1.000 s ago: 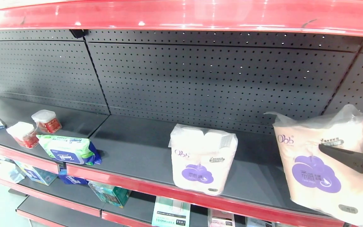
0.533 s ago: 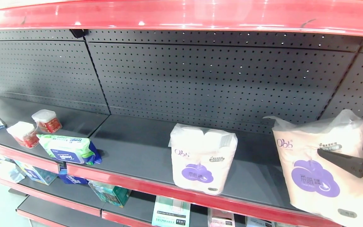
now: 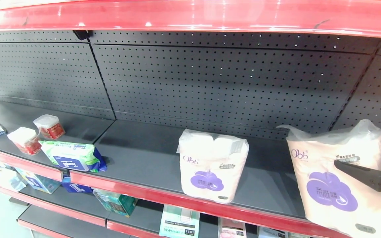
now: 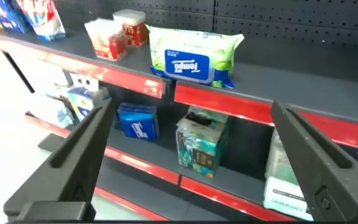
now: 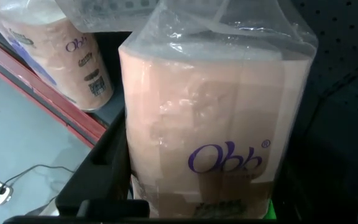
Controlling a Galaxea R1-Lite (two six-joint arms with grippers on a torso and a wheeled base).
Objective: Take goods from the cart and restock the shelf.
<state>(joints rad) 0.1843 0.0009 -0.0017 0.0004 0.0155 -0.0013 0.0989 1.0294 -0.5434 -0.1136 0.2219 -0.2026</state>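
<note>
The pack of toilet rolls (image 3: 336, 178) clamped in the right gripper (image 5: 207, 143) has sunk a little toward the shelf (image 3: 144, 155) at four o'clock, three o'clock of the standing pack (image 3: 212, 165), so set-down looks close; the left gripper (image 4: 191, 109) hangs wide open.
</note>
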